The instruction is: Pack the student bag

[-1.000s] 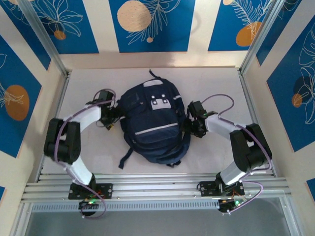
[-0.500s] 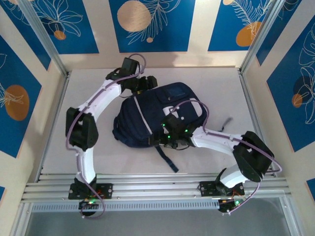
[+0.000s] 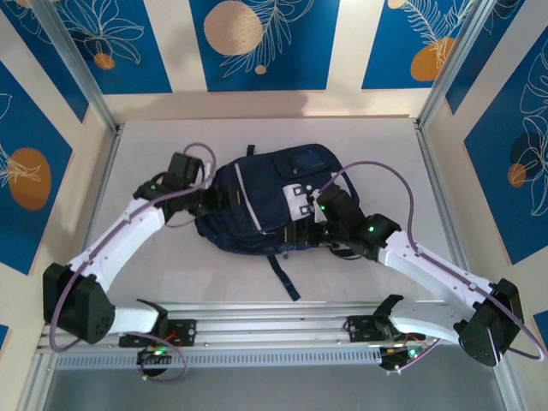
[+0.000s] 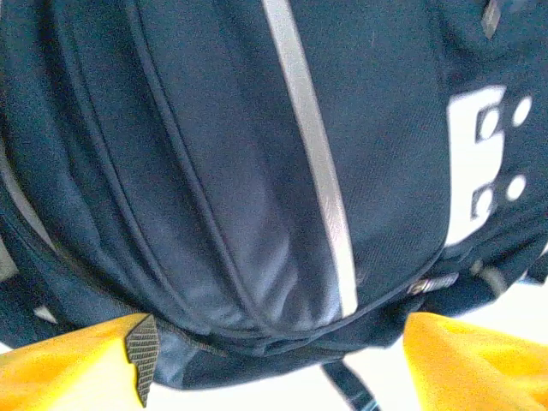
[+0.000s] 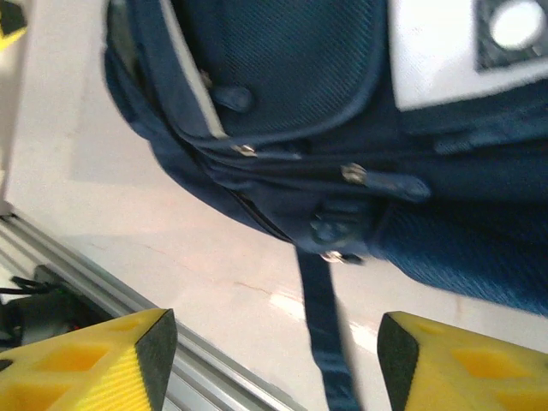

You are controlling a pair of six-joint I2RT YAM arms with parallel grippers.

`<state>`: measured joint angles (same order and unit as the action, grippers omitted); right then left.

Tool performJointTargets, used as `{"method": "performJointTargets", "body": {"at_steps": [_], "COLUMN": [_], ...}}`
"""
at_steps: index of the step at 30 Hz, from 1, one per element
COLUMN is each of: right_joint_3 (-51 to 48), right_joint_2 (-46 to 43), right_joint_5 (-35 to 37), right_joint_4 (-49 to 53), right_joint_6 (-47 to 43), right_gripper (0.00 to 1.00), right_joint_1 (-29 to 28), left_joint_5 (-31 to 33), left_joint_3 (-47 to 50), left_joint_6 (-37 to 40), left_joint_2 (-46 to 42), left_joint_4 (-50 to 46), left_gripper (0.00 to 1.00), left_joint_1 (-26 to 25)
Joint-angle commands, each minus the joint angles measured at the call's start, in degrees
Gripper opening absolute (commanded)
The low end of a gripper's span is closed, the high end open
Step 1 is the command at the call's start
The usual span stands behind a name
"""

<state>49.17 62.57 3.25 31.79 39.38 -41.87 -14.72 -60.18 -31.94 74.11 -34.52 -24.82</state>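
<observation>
The student bag (image 3: 261, 201) lies flat in the middle of the white table, navy blue with a pale grey stripe (image 4: 312, 163) and a pale patch (image 3: 300, 195). My left gripper (image 3: 211, 199) is at the bag's left side. Its yellow fingers (image 4: 77, 364) stand wide apart, open, with the bag's rounded edge (image 4: 257, 334) bulging between them. My right gripper (image 3: 310, 227) hovers at the bag's near right edge, open. A loose dark strap (image 5: 321, 317) hangs between its fingers (image 5: 120, 364) over the table. Zip pulls (image 5: 353, 174) show on the bag's seam just beyond.
An aluminium rail (image 3: 274, 321) runs along the table's near edge and shows close under my right gripper (image 5: 86, 282). Frame posts and patterned walls close in the other sides. Bare table (image 3: 137, 154) lies left of, right of and behind the bag.
My left arm has swung from the bag's far side down to its left side. The bag has turned a little. My right gripper has shifted slightly right along the near edge.
</observation>
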Motion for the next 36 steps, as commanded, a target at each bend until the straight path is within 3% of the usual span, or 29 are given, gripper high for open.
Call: {"method": "performJointTargets", "body": {"at_steps": [1,5,10,13,19,23,26,29,33,36], "right_joint_3": [0.9,3.1,7.2,10.2,22.0,25.9,28.1,31.5,36.8,40.4], "right_joint_2": [1.5,4.3,8.3,11.6,24.4,30.6,32.6,35.0,41.6,47.0], "right_joint_5": [2.9,7.8,12.2,13.7,-1.0,0.6,-5.2,-10.8,-15.9,-18.1], "right_joint_4": [6.1,9.6,8.9,6.3,7.2,7.5,6.1,4.6,4.6,4.7], "right_joint_6": [-1.4,-3.9,-19.6,-22.9,-17.5,-12.1,-11.9,-11.7,-9.6,-9.1], "right_gripper": [0.62,0.60,0.71,0.71,0.58,0.57,0.56,0.53,0.42,0.42], "right_joint_1": [0.4,0.1,-2.0,-1.2,1.6,3.0,5.0,3.5,2.8,2.6], "left_joint_5": [-0.1,4.4,9.1,13.1,17.4,18.3,19.1,19.7,19.7,19.1], "left_joint_3": [7.4,15.2,21.5,22.5,22.2,23.0,23.5,23.7,24.3,24.6], "left_joint_6": [-3.4,-5.8,-7.4,-8.3,-8.3,-8.6,-8.4,-7.6,-7.0,-6.7], "left_joint_2": [-4.3,-7.0,-14.3,-19.9,-27.2,-30.1,-32.1,-33.6,-34.2,-34.1], "left_joint_4": [5.8,9.9,9.3,5.9,-0.1,-1.7,-2.5,-3.3,-2.7,-2.0], "left_gripper": [0.72,0.72,0.72,0.72,0.73,0.73,0.73,0.73,0.72,0.72], "left_joint_1": [-7.3,-15.0,-15.4,-15.4,-15.3,-15.0,-14.7,-14.0,-13.5,-13.2]}}
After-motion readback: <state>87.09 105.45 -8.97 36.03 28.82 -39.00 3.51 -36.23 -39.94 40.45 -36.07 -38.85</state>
